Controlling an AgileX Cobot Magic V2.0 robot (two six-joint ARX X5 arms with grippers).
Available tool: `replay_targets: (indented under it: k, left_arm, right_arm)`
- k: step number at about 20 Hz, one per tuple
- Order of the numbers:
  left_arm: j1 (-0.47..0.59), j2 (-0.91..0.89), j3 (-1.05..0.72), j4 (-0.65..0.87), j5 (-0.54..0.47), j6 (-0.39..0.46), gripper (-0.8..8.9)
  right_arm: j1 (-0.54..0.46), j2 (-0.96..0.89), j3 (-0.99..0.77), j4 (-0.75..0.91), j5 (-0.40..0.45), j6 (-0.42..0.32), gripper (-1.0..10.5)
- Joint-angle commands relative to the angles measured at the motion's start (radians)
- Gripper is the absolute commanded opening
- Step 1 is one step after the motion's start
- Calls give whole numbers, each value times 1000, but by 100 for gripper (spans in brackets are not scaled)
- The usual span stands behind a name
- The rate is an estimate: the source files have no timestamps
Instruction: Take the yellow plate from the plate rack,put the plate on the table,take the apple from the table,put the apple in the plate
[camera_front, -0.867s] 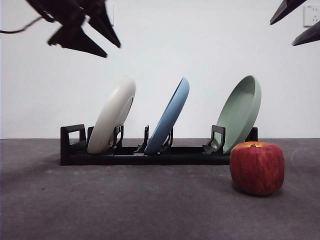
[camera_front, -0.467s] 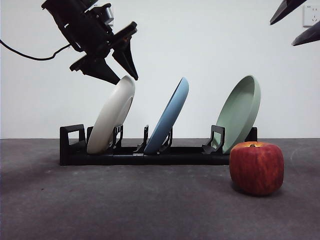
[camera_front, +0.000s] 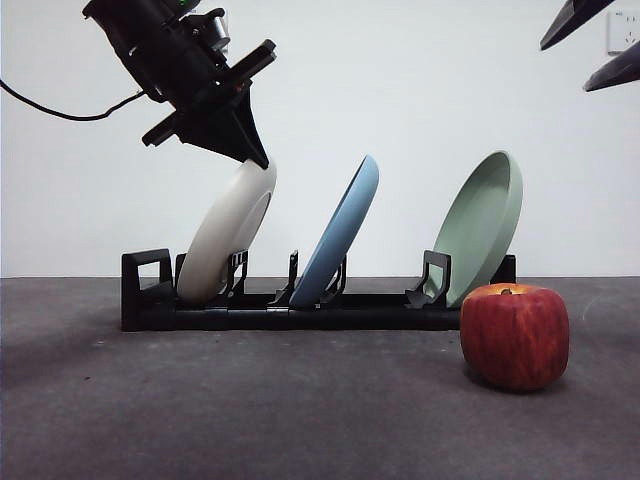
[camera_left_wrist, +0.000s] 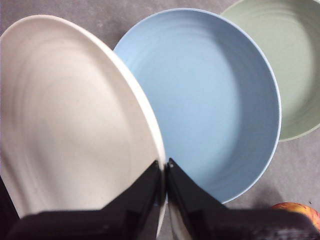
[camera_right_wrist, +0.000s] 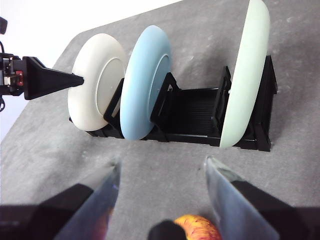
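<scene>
Cream plate (camera_front: 232, 235): leftmost slot of rack (camera_front: 290, 305) | left hand (camera_left_wrist: 165, 167): pinched narrow on its 12 o'clock rim | lift straight up, clear of blue plate (camera_front: 340, 232) | right hand (camera_right_wrist: 162, 177): wide, waiting above apple (camera_front: 514, 336)

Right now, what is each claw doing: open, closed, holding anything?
Left claw: closed on the yellow plate's top rim, plate in the plate rack.
Right claw: open, empty, above the apple.
</scene>
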Motion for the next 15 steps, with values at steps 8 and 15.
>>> replay_targets:
  k: [8, 15]
  left_arm:
    - [-66, -258, 3, -63, -8, 13, -9]
    - [-192, -586, 3, -270, -17, 156, -9]
  right_arm:
    - [-2, 2, 5, 4, 3, -9, 284]
    - [-3, 2, 5, -6, 3, -9, 284]
